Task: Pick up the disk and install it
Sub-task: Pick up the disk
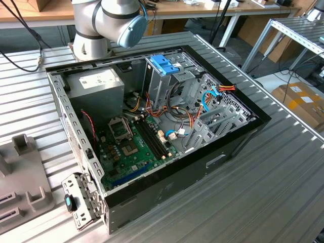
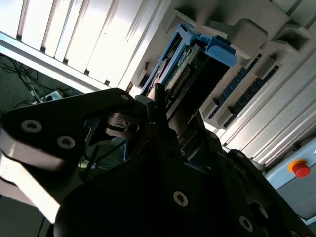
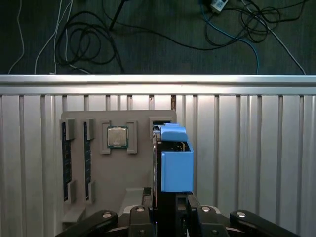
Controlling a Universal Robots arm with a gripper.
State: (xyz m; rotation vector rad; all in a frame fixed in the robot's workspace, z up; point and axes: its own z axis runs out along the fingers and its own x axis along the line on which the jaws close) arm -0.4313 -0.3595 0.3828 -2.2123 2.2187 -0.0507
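The disk point(image 3: 174, 163) stands on edge between my gripper's point(image 3: 168, 200) black fingers in the first wrist view, its blue side rail facing the camera. In the second wrist view, the disk point(image 2: 197, 59) shows its circuit-board side and blue rail. There my gripper point(image 2: 165, 116) is shut on its flat faces, just in front of the grey fixture point(image 2: 256, 34). The open computer case point(image 1: 238, 139) lies on its side in the exterior view. Its metal drive cage point(image 1: 167, 81) with a blue latch stands upright inside.
The grey fixture point(image 3: 138, 163) under the disk holds two memory sticks point(image 3: 64, 163) and a processor chip point(image 3: 117, 137) on a ribbed metal table point(image 3: 256, 148). Inside the case are a power-supply box point(image 1: 96, 83), the motherboard point(image 1: 131, 147) and loose cables point(image 1: 182, 119). The arm's base point(image 1: 101, 25) stands behind the case.
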